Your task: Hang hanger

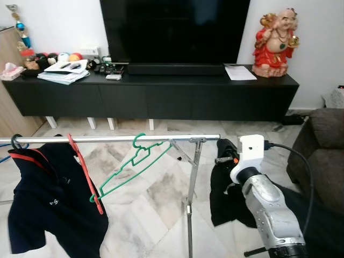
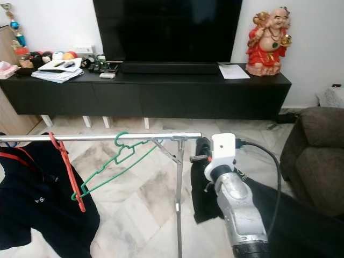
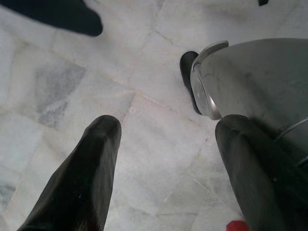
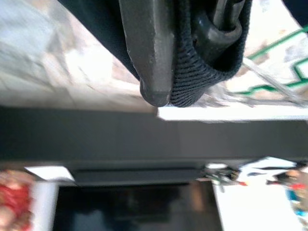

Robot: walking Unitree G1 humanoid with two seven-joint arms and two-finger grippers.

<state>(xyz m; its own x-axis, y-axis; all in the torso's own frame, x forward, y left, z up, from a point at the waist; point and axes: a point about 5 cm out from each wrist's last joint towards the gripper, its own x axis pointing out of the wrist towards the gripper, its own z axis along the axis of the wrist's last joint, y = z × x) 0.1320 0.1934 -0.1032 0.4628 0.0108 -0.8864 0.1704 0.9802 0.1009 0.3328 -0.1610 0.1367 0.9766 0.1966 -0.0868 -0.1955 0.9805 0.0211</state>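
Observation:
A silver rack rail [image 1: 107, 138] runs across in front of me. An empty green hanger [image 1: 129, 164] hangs tilted from it by its hook. Further left, a dark hanger [image 1: 83, 172] carries a dark shirt [image 1: 48, 204]. My right gripper [image 1: 226, 156] is just past the rail's right end, at about rail height. It is shut on a black garment [image 1: 223, 199] that droops below it. In the right wrist view the fabric [image 4: 207, 72] wraps a black hook-like piece [image 4: 221, 24] beside one finger [image 4: 149, 48]. My left gripper [image 3: 163, 159] hangs open over the marble floor.
The rack's upright post [image 1: 191, 199] stands under the rail's right end. Behind are a long black TV cabinet [image 1: 161, 94] with a TV [image 1: 172, 29] and a red statue [image 1: 277, 40]. A dark sofa [image 1: 322, 150] is at the right.

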